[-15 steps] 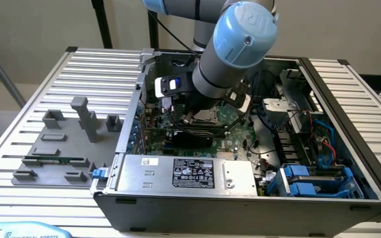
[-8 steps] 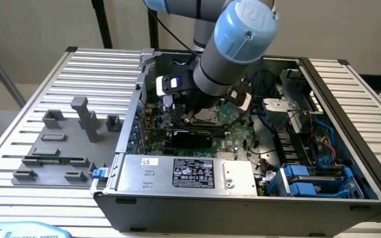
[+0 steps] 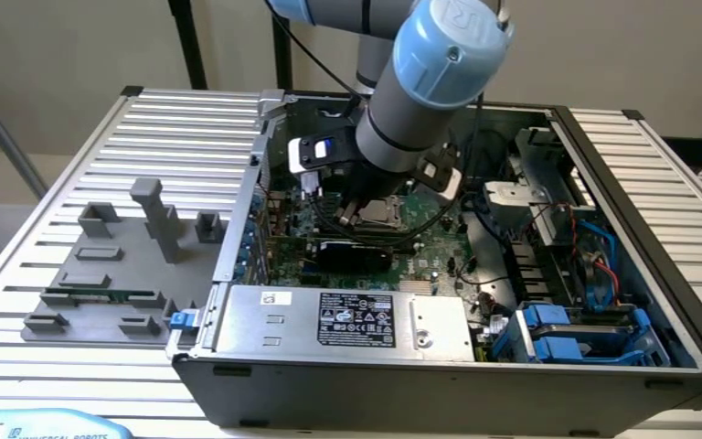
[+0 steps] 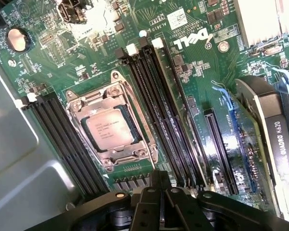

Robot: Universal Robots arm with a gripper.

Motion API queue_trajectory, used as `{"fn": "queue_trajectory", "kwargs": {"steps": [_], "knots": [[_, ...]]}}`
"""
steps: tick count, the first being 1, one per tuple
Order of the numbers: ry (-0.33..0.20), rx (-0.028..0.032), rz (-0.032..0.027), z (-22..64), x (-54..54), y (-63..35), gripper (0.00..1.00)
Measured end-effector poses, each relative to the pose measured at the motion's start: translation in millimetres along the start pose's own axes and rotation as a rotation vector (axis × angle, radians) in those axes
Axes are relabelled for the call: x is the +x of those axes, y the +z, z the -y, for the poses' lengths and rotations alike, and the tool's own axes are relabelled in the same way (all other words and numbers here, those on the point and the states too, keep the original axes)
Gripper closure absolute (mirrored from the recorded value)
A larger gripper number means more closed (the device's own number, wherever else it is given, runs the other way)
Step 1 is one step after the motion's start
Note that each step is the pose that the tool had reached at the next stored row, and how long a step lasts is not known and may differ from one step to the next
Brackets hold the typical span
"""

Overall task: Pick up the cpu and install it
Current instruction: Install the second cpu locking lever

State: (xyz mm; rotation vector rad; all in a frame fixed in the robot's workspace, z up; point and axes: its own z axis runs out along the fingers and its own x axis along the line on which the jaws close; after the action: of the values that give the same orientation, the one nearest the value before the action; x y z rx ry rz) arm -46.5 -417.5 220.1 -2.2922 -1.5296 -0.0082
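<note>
**Chip sits in the board's socket, arm above it**

The chip (image 4: pixel 107 129) lies flat inside the dark metal-framed socket (image 4: pixel 113 122) on the green board (image 4: pixel 192 72), its silvery top facing up with small print on it. The frame surrounds it on all sides. In the exterior view the chip (image 3: pixel 382 212) shows as a pale square just below the arm's wrist, inside the open computer case (image 3: pixel 449 366).

The gripper (image 4: pixel 159 180) shows at the edge of the wrist view as black parts meeting close together, apart from the chip and holding nothing that can be seen; it is closed on nothing. In the exterior view the arm (image 3: pixel 430 82) reaches down into the case, with its grey and blue wrist directly over the socket area.

Long black memory slots (image 4: pixel 164 110) run beside the socket on one side, and another bank of black slots (image 4: pixel 62 139) runs along the other. A round silver battery (image 4: pixel 18 38) sits near a corner of the board. A black card (image 4: pixel 279 130) stands in a slot farther off.

On the slatted table to the exterior view's left of the case lies a grey tray (image 3: pixel 120 265) of plastic blocks, with a thin green strip (image 3: pixel 101 295) resting on it
</note>
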Motion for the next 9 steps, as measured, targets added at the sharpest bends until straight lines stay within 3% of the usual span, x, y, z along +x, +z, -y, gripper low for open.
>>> {"fn": "queue_trajectory", "kwargs": {"steps": [9], "knots": [[0.004, -0.0144, 0.0231, -1.8, 1.8, 11.6, 0.89]]}}
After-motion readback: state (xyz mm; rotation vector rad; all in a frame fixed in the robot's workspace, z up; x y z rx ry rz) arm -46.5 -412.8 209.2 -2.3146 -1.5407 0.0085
